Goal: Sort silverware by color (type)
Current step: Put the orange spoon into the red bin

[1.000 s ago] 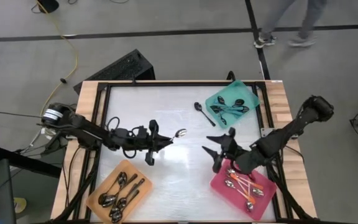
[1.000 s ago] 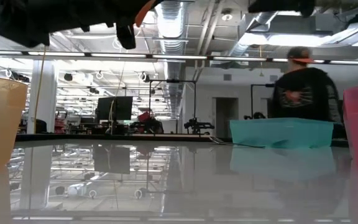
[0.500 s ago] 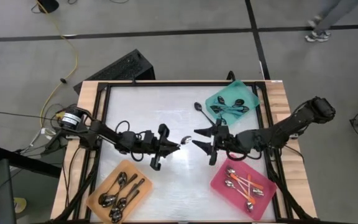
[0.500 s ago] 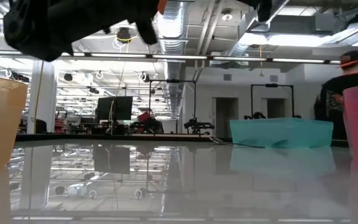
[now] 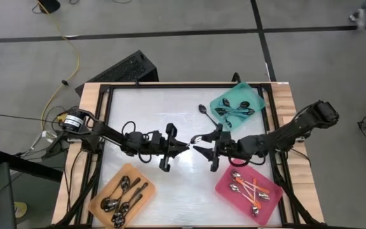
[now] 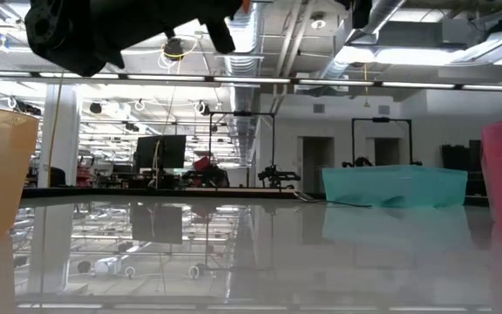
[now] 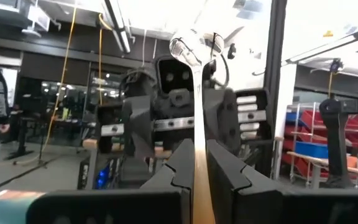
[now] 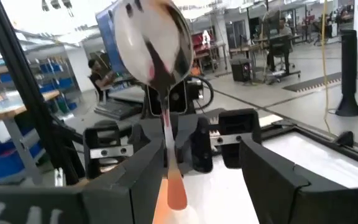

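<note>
My left gripper [image 5: 184,147] [image 7: 194,155] is over the middle of the table, shut on a spoon [image 5: 194,138] [image 7: 187,53] with a silver bowl and an orange handle. My right gripper [image 5: 199,145] [image 8: 197,171] faces it from the table's right, open. Its fingers stand on either side of the spoon's bowl end [image 8: 154,43] without visible touch. A dark spoon [image 5: 206,114] lies flat on the table near the teal tray. My left gripper pinches the spoon's orange handle [image 7: 197,183] between its two fingers. It comes level from the table's left, with the fingers along the handle. The spoon is lifted clear of the table, and its bowl [image 7: 185,50] points toward the right gripper.
The orange tray [image 5: 100,202] at the near left holds several dark spoons. At the far right, the teal tray [image 5: 220,102] holds dark spoons. The pink tray [image 5: 224,186] at the near right holds orange-handled spoons. A black frame [image 5: 170,85] rims the table.
My left gripper has carried the spoon toward the table's right. My right gripper has swung from over the pink tray toward the table's left and now faces the left gripper, its open fingers around the spoon's bowl end. A person beyond the table has walked out of view.
</note>
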Tool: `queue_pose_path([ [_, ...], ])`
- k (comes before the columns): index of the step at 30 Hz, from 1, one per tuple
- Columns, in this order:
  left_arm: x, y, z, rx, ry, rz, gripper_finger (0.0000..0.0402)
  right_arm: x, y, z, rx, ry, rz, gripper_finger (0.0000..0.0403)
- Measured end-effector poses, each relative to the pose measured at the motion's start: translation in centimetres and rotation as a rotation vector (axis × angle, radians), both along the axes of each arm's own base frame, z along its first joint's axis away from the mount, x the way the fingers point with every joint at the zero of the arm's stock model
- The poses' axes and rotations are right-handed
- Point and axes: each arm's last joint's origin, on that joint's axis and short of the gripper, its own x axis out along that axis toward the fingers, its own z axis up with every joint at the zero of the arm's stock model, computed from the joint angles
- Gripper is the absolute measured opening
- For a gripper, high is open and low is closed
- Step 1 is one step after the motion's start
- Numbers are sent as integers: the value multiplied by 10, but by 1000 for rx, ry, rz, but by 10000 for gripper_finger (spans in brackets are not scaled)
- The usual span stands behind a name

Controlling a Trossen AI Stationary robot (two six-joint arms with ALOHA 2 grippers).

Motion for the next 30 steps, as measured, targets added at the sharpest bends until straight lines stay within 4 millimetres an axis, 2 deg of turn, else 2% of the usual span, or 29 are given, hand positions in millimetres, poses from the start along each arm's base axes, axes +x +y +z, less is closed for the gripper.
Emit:
queue_pose_path([
  [5,6,-2,3,23,19,-16,7,11,5,-12,-15,-17,5,226],
  [23,7,-2,-1,28,59,-14,7,11,5,-8,-34,-55,19,226],
  [30,15,-3,1,38,104,-21,7,13,1,-8,-27,-61,3,226],
])
